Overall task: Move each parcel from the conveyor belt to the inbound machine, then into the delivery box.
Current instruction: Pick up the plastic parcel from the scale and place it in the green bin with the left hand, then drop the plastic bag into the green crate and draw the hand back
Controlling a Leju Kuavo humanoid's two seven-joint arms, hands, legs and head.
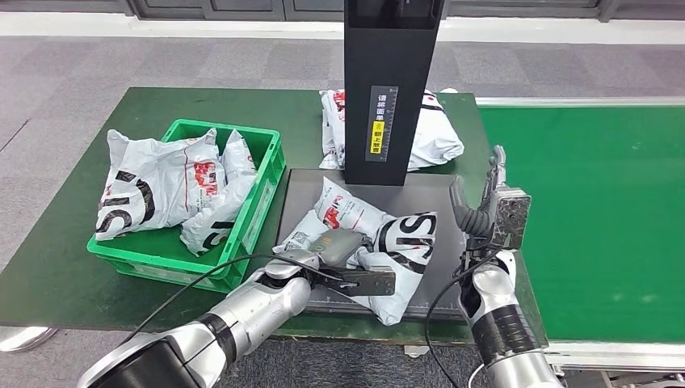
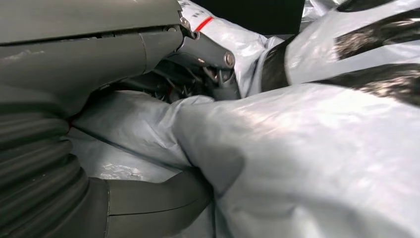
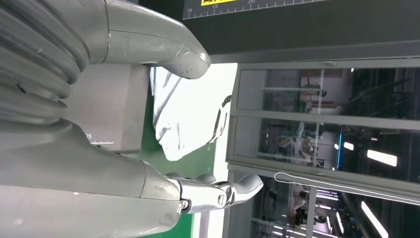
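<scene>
One parcel point(image 1: 367, 234) lies on the dark platform point(image 1: 295, 190) of the inbound machine point(image 1: 392, 81), near its black column, and the left hand point(image 1: 343, 257) is on top of it with its fingers pressed into the white plastic bag; the left wrist view shows the thumb under a fold and the darker fingers point(image 2: 218, 74) dug into the wrinkled film, so I judge the hand to be holding the parcel. The step in hand looks like the lift from the machine to the green delivery box point(image 1: 262, 206), which sits just left of the platform and already carries two parcels point(image 1: 165, 186). To do it well, the hand should gather enough of the loose bag that the contents do not sag out of the grip, lift clear of the platform edge and the box's near wall before swinging left, and release over the free near corner of the box. The right hand point(image 1: 489, 202) stands upright at the platform's right edge, fingers apart and holding nothing, between the platform and the green conveyor belt point(image 1: 598, 202). Another parcel point(image 1: 432, 133) lies on the surface point(image 1: 65, 267) behind the column
</scene>
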